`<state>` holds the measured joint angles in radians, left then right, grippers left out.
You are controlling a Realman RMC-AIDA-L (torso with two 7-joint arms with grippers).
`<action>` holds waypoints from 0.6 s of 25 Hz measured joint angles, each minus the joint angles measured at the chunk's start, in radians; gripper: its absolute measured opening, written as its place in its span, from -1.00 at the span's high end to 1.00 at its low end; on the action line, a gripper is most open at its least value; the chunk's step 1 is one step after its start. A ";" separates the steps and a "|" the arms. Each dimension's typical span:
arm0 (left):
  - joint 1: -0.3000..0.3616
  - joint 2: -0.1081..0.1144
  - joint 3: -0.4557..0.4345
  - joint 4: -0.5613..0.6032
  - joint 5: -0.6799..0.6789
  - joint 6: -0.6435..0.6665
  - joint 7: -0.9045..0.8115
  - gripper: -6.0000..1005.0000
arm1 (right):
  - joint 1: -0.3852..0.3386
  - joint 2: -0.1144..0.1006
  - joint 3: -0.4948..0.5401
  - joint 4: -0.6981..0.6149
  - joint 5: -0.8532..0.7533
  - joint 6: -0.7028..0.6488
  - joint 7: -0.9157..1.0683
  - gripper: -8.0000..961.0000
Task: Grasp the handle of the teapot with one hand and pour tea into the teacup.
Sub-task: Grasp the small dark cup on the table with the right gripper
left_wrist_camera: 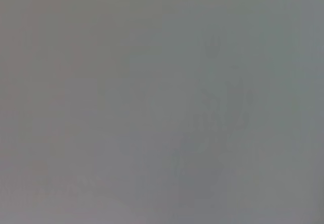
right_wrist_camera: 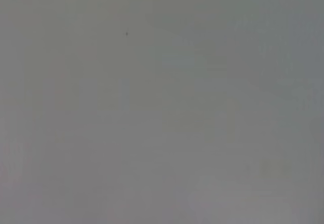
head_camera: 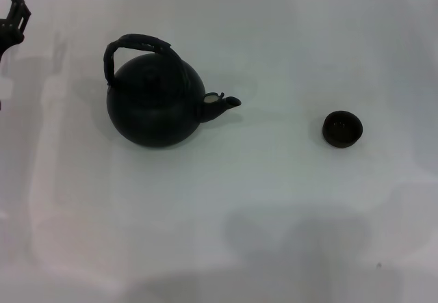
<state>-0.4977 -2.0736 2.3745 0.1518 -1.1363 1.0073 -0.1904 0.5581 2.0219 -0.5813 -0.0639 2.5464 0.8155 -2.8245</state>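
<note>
Teapot [head_camera: 154,104] upright, spout aimed right toward teacup [head_camera: 342,128]; left gripper [head_camera: 14,19] cut off far left, jaws' state unclear

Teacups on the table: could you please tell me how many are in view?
1. The teacup stands alone on the table's right side, well apart from the teapot's spout. None appears hidden.

The teapot [head_camera: 156,106] stands left on the table [head_camera: 219,207], spout toward the teacup [head_camera: 342,128] well apart at right.

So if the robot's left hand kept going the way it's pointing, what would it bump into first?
Hard to tell. Only a piece of the left hand shows at the table's edge. Heading inward, the teapot looks nearest, perhaps its handle.
</note>
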 joint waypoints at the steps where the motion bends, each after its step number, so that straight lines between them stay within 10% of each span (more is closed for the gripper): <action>1: 0.000 0.000 0.000 0.000 0.000 0.000 0.000 -0.51 | 0.000 0.000 0.000 0.000 0.000 0.000 0.001 -0.75; 15: 0.021 0.000 0.009 -0.002 0.008 0.041 0.004 -0.51 | -0.007 0.001 -0.011 0.005 -0.006 0.005 0.002 -0.74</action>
<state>-0.4771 -2.0740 2.3832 0.1503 -1.1287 1.0485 -0.1861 0.5509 2.0232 -0.5922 -0.0585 2.5403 0.8206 -2.8224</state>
